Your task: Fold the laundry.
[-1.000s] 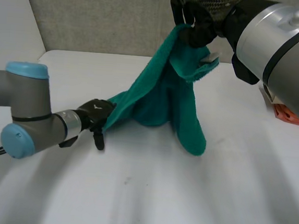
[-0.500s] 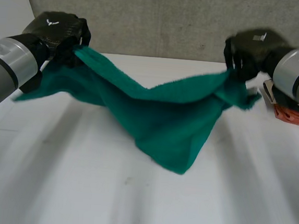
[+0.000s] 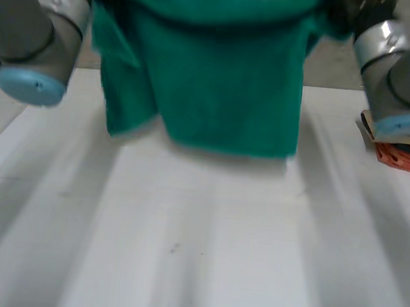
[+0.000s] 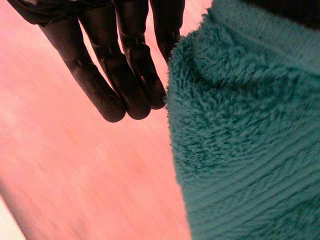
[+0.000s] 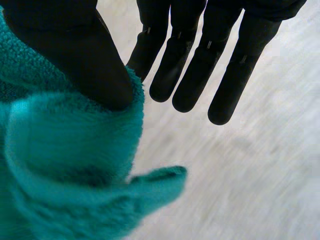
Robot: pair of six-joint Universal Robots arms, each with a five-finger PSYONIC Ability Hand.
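- The left hand holds its fingers straight and close together. The teal towel lies right against the innermost one, and that finger's tip is covered by the fuzzy edge.
- A dark part of the same hand sits on the other side of the cloth, so the towel is pinched there at an upper corner.
- From that grip the towel drops away below the left palm in a thick, ribbed fold.
- The right hand also keeps its fingers straight and slightly spread. Its thumb presses down onto the towel and clamps the cloth against the nearest finger.
- Below the right thumb the towel bunches into a rolled lip, and a small flap sticks out under the fingertips.
- Beyond the right fingertips lies the grey concrete wall, well apart from them.
- In the head view the towel hangs stretched wide between the two hands, its top edge taut and level from one grip to the other.
- Its lower edge hangs above the counter. The side under the left hand hangs as a looser flap.
- The left arm and the right arm rise on either side of the cloth.
- An orange thing lies on the counter on the outer side of the right arm, apart from the towel.
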